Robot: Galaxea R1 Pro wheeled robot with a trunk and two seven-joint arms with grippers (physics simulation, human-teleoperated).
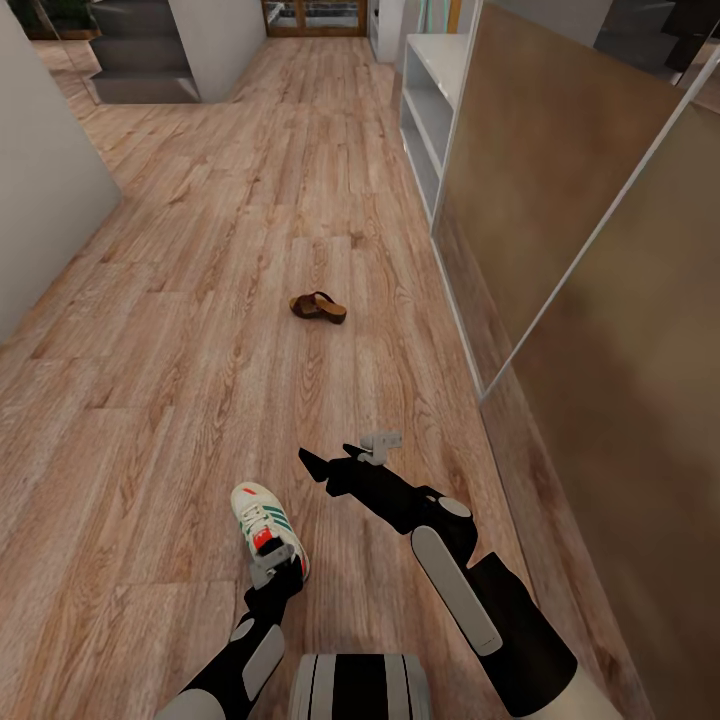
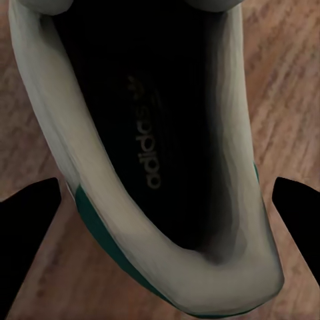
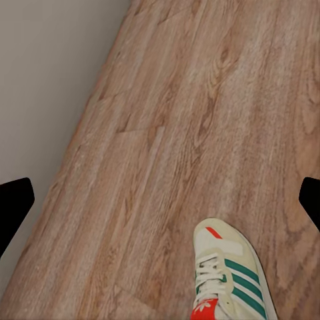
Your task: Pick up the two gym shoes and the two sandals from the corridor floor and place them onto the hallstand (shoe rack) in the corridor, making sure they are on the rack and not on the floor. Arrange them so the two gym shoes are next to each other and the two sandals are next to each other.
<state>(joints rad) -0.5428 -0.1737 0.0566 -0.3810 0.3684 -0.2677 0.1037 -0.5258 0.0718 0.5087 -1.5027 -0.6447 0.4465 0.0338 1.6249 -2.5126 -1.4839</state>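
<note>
Left gripper (image 1: 272,566) hides gym shoe (image 1: 262,517) heel.

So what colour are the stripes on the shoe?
Green, on the white shoe; the right wrist view shows them best.

even, soft, shadowless rendered light; left wrist close-up blurry, wide head view stretched at edges.

The gym shoe (image 1: 268,527) is white with green side stripes, a red-orange tongue patch and a dark insole. The sandal (image 1: 318,307) is dark reddish-brown. The corridor floor (image 1: 200,330) shows light brown wood grain; the hallstand (image 1: 432,95) is light grey.
</note>
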